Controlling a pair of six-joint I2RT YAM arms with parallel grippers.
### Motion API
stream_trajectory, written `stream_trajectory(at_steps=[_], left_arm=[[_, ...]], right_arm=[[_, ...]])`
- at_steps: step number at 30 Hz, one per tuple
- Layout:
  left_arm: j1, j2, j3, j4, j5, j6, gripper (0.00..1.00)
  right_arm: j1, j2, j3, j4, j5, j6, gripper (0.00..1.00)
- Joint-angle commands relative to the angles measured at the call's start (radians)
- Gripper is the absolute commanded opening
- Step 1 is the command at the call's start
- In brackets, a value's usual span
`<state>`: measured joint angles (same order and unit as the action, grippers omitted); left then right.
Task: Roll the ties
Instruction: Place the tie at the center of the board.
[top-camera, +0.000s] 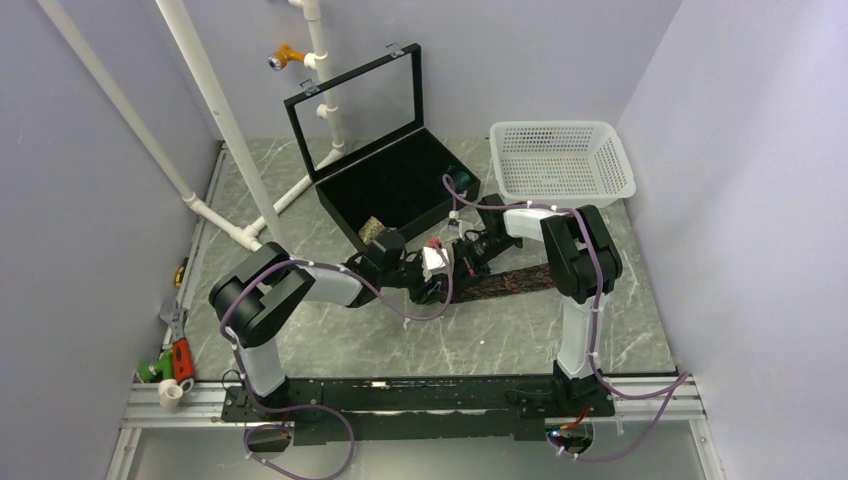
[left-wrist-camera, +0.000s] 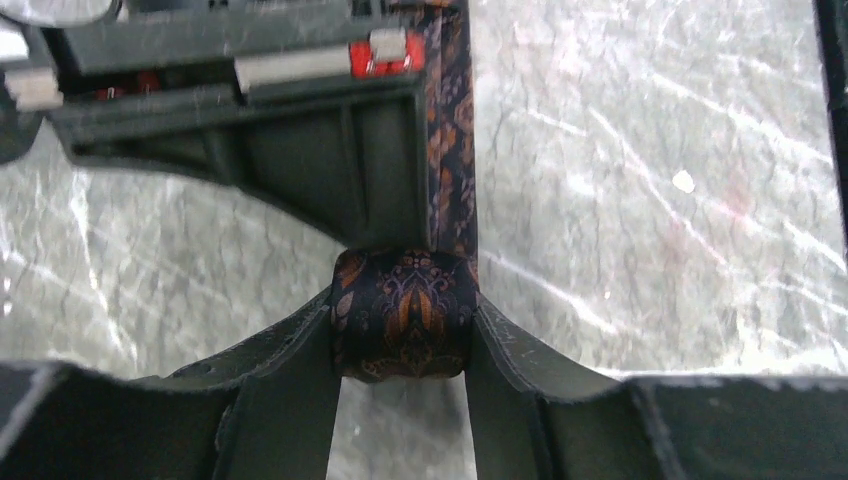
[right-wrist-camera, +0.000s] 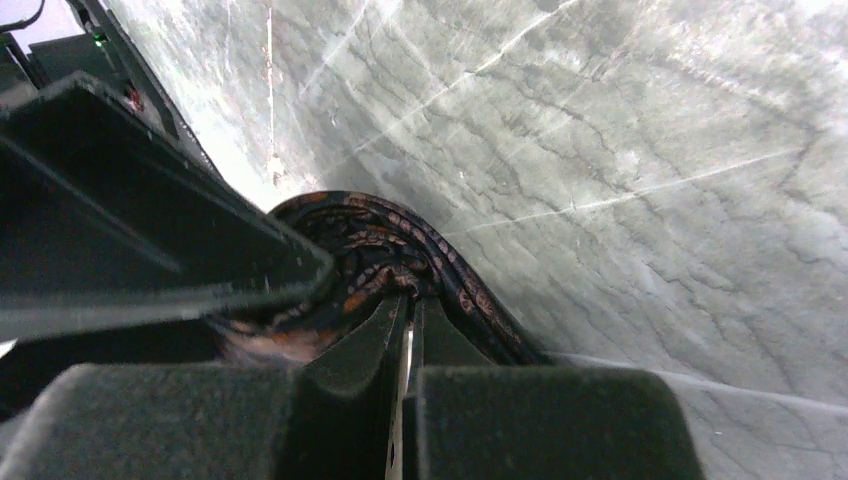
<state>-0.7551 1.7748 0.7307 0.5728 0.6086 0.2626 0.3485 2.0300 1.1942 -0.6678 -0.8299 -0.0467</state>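
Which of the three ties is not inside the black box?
The dark patterned tie: it lies partly rolled on the table, while the tan tie and the teal tie are in the box.

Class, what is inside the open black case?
The black case holds a tan speckled tie near its front and something teal at its right corner; the left arm hides part of the front.

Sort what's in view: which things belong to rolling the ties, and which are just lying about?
Job: dark patterned tie, rolled end in the left gripper; right gripper; black case holding a tan roll, probably a finished tie.
Lying about: white basket; red-handled tool; white pipes.
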Motion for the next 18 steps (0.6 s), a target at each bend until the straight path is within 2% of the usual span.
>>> stream_trajectory(at_steps=[1, 6, 10, 16, 18], left_arm=[[-0.039, 0.041, 0.079, 0.066, 0.055, -0.044, 0.48], [-0.048, 0.138, 0.108, -0.020, 0.035, 0.009, 0.51], [-0.052, 0.198, 0.128, -0.147, -0.042, 0.075, 0.55], [-0.050, 0.210, 0.123, -0.306, -0.116, 0.167, 0.46], [-0.046, 0.196, 0.118, -0.348, -0.122, 0.190, 0.40]], right_arm=[[0.003, 0.047, -0.039, 0.046, 0.183, -0.046, 0.00], [0.003, 0.027, -0.046, 0.057, 0.154, -0.034, 0.00], [0.003, -0.007, -0.072, 0.087, 0.107, -0.012, 0.00], [0.002, -0.057, -0.104, 0.107, 0.053, 0.008, 0.00], [-0.002, -0.070, -0.084, 0.072, 0.043, 0.007, 0.00]])
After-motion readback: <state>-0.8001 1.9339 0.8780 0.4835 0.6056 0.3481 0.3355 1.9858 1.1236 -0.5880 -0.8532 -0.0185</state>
